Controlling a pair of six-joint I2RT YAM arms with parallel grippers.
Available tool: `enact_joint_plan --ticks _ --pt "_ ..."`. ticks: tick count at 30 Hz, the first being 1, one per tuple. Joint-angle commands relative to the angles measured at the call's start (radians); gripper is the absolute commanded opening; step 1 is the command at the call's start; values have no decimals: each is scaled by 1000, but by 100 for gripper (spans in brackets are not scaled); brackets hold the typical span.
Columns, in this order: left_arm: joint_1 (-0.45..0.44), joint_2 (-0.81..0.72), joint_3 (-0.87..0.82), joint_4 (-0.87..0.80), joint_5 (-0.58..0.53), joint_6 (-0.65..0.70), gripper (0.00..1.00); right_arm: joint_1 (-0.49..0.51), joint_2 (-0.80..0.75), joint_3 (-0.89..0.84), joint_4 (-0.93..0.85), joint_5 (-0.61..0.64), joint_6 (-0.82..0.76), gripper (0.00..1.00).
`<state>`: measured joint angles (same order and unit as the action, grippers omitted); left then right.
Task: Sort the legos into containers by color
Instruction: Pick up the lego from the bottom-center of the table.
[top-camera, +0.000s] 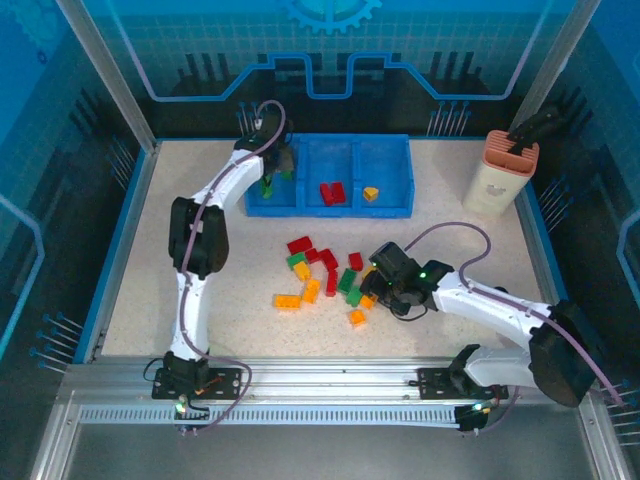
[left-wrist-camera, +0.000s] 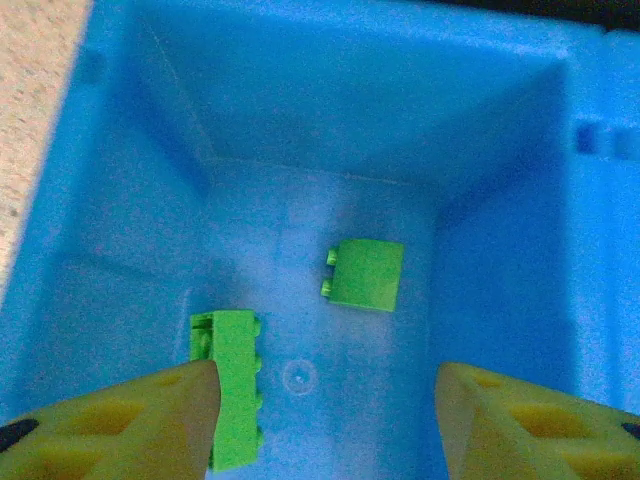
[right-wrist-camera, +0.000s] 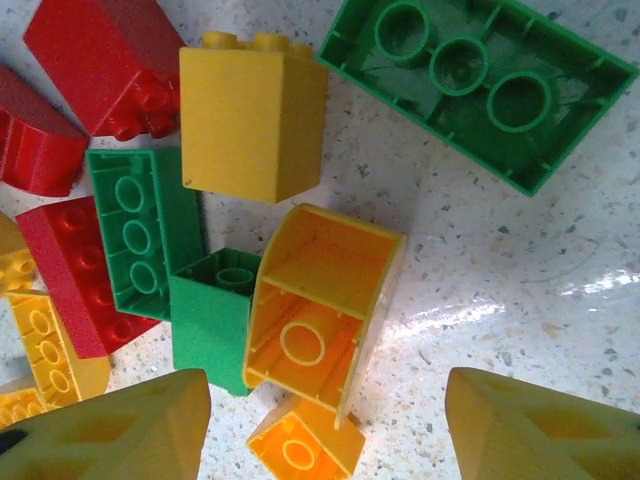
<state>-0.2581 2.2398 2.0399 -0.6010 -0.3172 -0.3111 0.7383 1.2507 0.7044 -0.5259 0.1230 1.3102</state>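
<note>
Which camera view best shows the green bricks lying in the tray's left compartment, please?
The left wrist view: it looks straight into the left compartment, both green bricks clear. The top external view gives a small green patch partly hidden by the left arm. The right wrist view faces the table pile.

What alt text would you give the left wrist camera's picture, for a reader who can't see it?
A long green lego and a shorter green lego lie apart on the floor of a bright blue tray compartment, seen from above. The left tool stands open at the bottom edge, one yellow finger beside the long lego.
</note>
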Motion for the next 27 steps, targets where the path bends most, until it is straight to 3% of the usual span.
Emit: enact_joint_plan --ticks 1,6,13,27 --pt "6 -161 -18 20 16 35 60 -13 29 -3 41 11 19 65" --pt "8 -234 34 -77 -2 97 63 -32 84 7 66 7 -2 65" --pt "9 -386 -42 -91 11 115 64 -50 179 3 126 -18 -10 63" --pt "14 -623 -283 -71 -50 128 67 -51 297 35 82 -46 -110 29"
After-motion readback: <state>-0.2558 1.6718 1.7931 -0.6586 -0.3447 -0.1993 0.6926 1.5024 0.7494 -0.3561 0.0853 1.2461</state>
